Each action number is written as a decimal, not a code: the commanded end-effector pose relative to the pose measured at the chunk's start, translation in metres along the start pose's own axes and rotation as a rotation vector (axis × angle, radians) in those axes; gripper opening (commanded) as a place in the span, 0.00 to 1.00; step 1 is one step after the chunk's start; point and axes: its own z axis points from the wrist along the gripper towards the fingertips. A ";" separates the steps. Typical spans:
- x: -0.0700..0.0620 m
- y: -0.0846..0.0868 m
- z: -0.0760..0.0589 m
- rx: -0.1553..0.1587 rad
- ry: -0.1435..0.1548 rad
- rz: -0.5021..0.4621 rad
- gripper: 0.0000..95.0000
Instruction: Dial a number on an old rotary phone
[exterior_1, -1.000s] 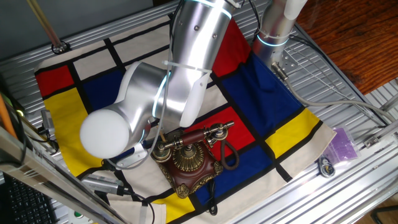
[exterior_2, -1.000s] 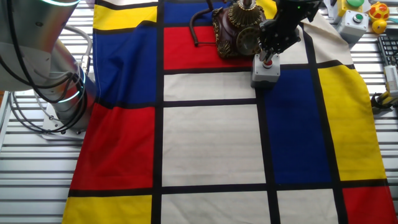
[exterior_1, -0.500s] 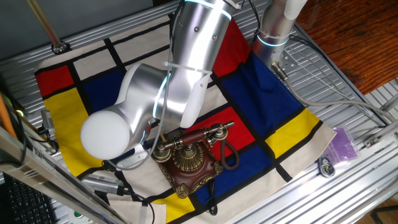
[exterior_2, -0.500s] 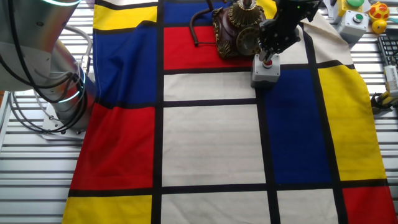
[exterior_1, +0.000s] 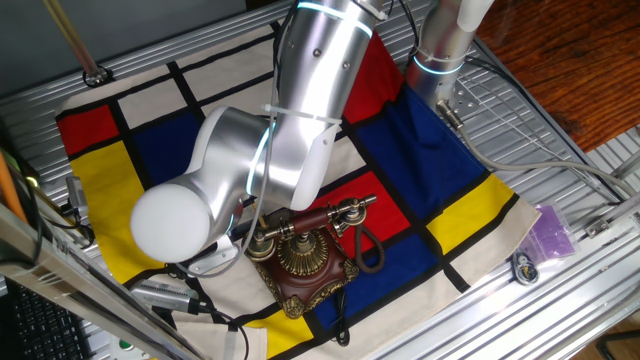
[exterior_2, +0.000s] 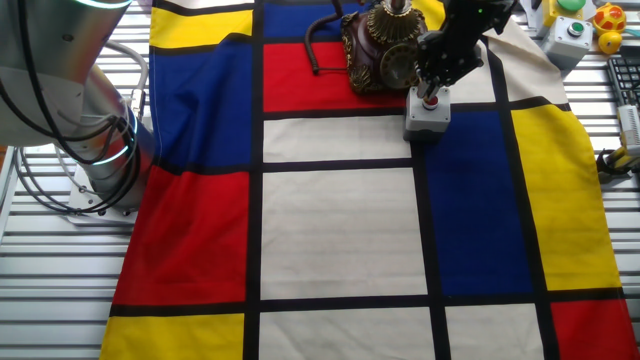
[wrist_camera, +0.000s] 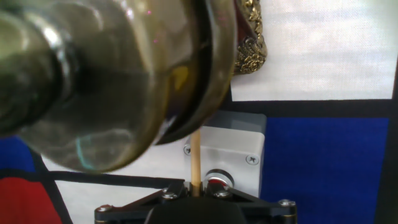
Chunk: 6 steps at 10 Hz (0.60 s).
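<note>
Phone (exterior_1: 305, 255) in red-brown and brass sits on a red panel of the colour-block cloth (exterior_1: 440, 190), near the bench's front edge in one fixed view; the silver arm (exterior_1: 270, 150) covers its left side and hides the pincer entirely.

From the other fixed view, the phone is partly cut off by the top edge; the dark pincer (exterior_2: 432, 92) hangs right of its dial, over a small grey box (exterior_2: 424, 115), its jaws too small to read.

In the hand view, blurred brass fills the upper left. The pincer (wrist_camera: 196, 194) is closed on a thin wooden stick (wrist_camera: 195, 158), the grey box behind.
</note>
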 end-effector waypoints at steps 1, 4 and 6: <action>0.000 0.000 0.001 0.004 -0.002 0.000 0.00; 0.001 -0.001 0.002 0.004 0.005 -0.002 0.00; 0.001 -0.001 0.003 0.005 0.010 -0.005 0.00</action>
